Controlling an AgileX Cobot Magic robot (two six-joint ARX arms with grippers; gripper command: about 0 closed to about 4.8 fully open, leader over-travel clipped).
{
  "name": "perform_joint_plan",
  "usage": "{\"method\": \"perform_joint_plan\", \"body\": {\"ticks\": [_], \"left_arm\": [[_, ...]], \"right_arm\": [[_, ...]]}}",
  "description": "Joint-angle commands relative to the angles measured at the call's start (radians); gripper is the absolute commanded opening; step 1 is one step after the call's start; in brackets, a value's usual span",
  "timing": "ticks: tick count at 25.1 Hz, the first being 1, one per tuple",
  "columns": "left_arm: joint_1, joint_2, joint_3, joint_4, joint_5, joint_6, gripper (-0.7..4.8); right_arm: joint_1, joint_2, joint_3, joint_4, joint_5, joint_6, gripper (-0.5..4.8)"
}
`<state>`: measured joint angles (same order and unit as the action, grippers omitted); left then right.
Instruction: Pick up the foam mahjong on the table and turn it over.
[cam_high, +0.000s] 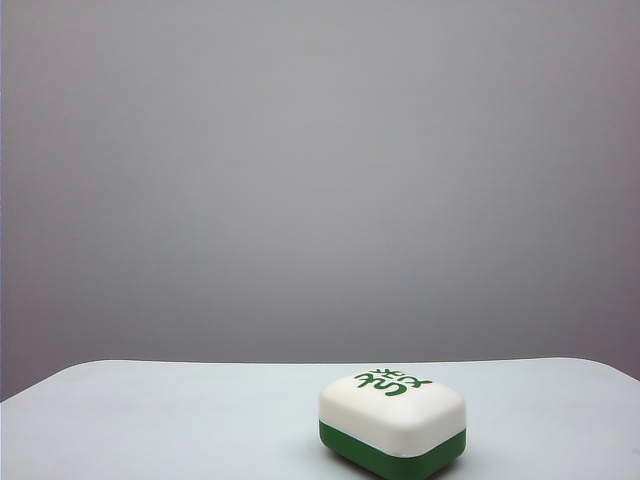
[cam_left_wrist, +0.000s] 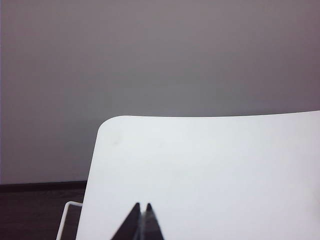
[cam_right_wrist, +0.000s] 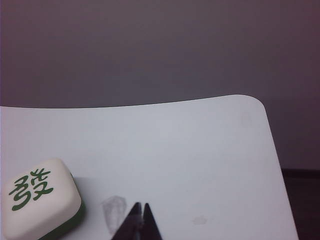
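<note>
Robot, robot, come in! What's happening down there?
Left hand shut, right hand shut, both empty above white table. Chunky white-and-green foam mahjong block untouched, character side up. Nothing in the way.

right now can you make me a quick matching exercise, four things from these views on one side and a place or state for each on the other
Things:
1. foam mahjong
2. table
3. left gripper
4. right gripper

Descriptions:
A. shut, above the table, block in its wrist view
B. white face with green character up
C. plain white, rounded corners
D. shut, above bare tabletop near a corner

Pairs: 1-B, 2-C, 3-D, 4-A
</note>
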<state>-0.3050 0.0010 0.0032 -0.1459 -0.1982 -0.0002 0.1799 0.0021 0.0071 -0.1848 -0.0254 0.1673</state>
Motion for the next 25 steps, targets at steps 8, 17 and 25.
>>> {"method": "perform_joint_plan", "body": {"ticks": [8,17,25], "left_arm": [[0.000,0.000,0.008,0.014,0.040,-0.019,-0.05],[0.000,0.008,0.111,0.042,0.014,-0.065,-0.05],[0.000,0.239,0.396,-0.053,-0.002,-0.023,-0.05]], "right_arm": [[0.001,0.000,-0.006,0.009,-0.002,0.023,-0.06],[0.001,0.003,0.090,0.051,0.025,0.117,-0.06],[0.001,0.307,0.324,0.064,0.008,0.131,-0.06]]}}
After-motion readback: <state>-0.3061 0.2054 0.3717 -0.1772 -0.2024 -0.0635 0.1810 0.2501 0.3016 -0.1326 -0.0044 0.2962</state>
